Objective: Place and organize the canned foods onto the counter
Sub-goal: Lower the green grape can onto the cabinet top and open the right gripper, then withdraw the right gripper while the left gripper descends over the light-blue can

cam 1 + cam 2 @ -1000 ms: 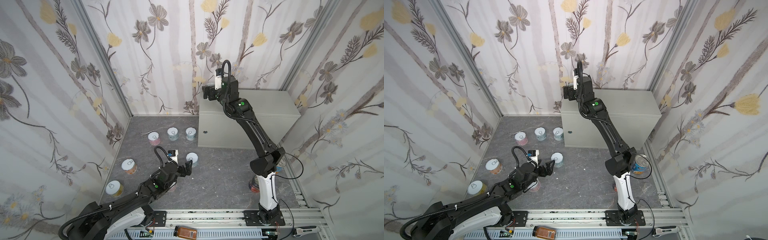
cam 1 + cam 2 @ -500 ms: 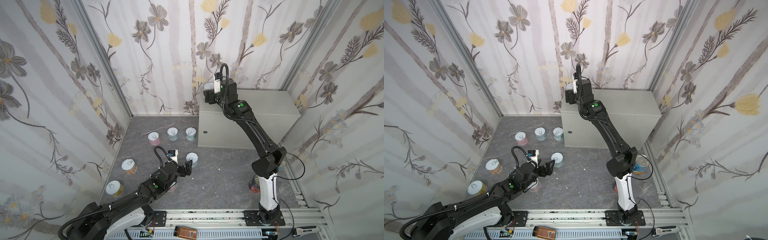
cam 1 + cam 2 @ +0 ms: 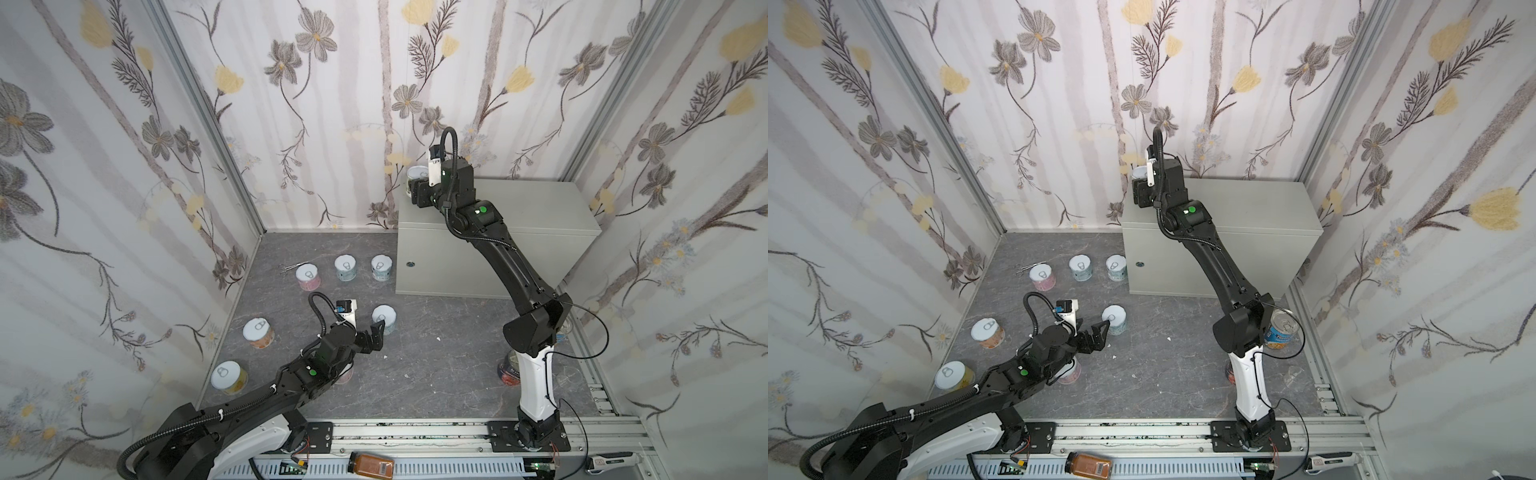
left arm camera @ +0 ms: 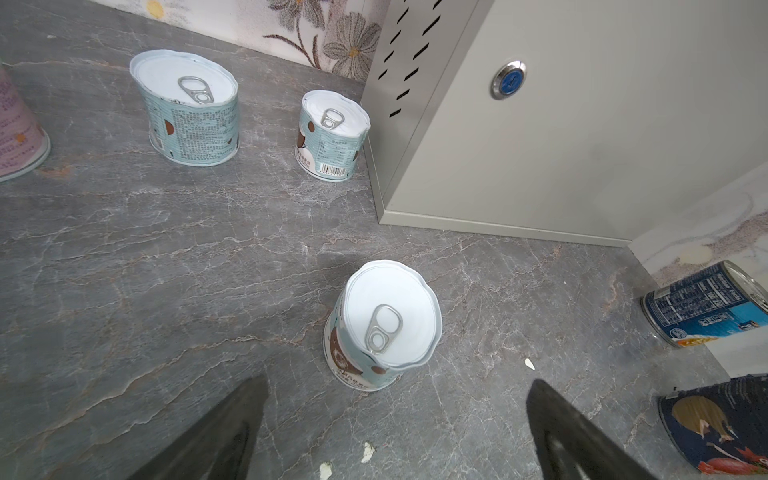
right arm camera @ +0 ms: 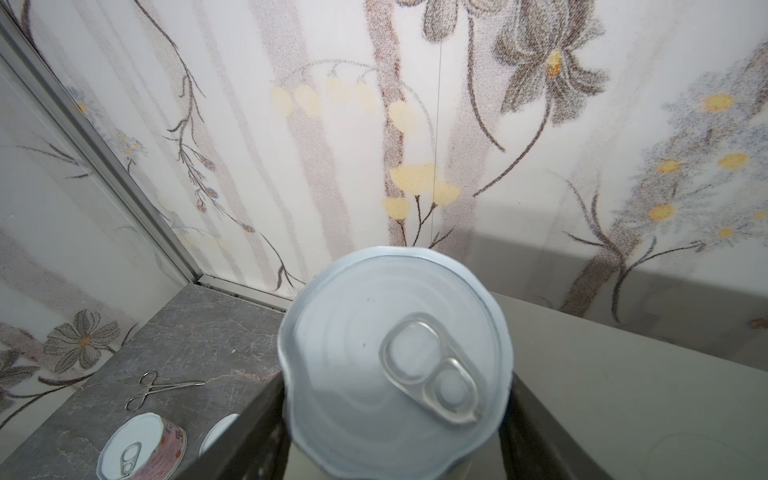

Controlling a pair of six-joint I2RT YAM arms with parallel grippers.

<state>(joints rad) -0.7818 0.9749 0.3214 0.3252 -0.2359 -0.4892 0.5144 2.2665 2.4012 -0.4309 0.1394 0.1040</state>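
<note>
My right gripper (image 3: 417,192) is shut on a short can (image 5: 395,361) with a silver pull-tab lid. It holds the can at the far left corner of the light-grey counter (image 3: 536,208), and black fingers (image 5: 253,419) flank the can on both sides. My left gripper (image 4: 397,384) hangs open low over the dark floor, just short of a pale blue can (image 4: 386,324) and not touching it. Several more cans stand on the floor: a pink one (image 3: 308,276), two pale blue (image 3: 345,267), an orange one (image 3: 258,331) and a yellow one (image 3: 228,376). A taller blue-labelled can (image 3: 1281,328) shows behind the right arm.
Small metal forceps (image 3: 293,267) lie on the floor near the back wall. An amber jar (image 3: 371,464) lies on the front rail. A dark tomato-labelled can (image 3: 509,370) stands by the right arm's base. Another pink can (image 3: 345,374) is half hidden under my left arm. Wallpapered walls close in on three sides.
The right gripper's jaws closed onto the can at the counter's far left corner, and the wrist shifted slightly down and away from the back wall. The left arm stayed still and open.
</note>
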